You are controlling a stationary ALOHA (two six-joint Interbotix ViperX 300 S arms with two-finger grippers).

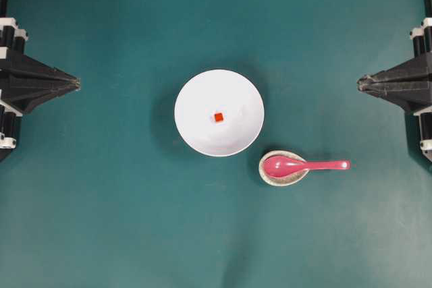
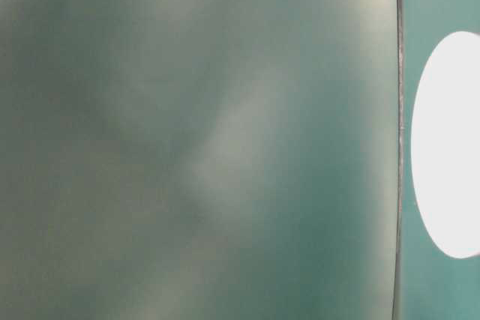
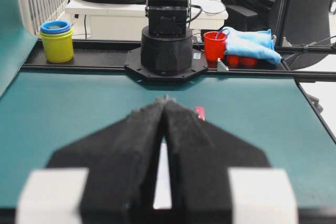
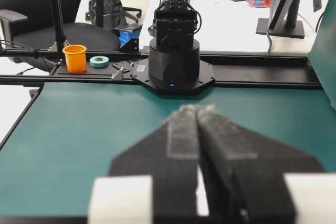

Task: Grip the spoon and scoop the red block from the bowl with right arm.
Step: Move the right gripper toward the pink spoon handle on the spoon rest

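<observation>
The white bowl (image 1: 196, 96) sits mid-table with the tiny red block (image 1: 218, 117) near its centre. To its lower right, the pink spoon (image 1: 307, 164) lies with its scoop in a small oval grey dish (image 1: 270, 178) and its handle pointing right. My right gripper (image 1: 360, 83) is parked at the right edge, shut and empty, well above and to the right of the spoon. My left gripper (image 1: 77, 83) rests shut at the left edge. The wrist views show both sets of jaws closed (image 3: 166, 99) (image 4: 197, 108). A sliver of the spoon (image 3: 200, 113) peeks past the left fingers.
Past the far table edge in the left wrist view stand stacked yellow and blue cups (image 3: 56, 40), a red cup (image 3: 213, 45) and a blue cloth (image 3: 249, 43). The right wrist view shows an orange cup (image 4: 74, 57) and a tape roll (image 4: 98, 61). The table-level view is a teal blur.
</observation>
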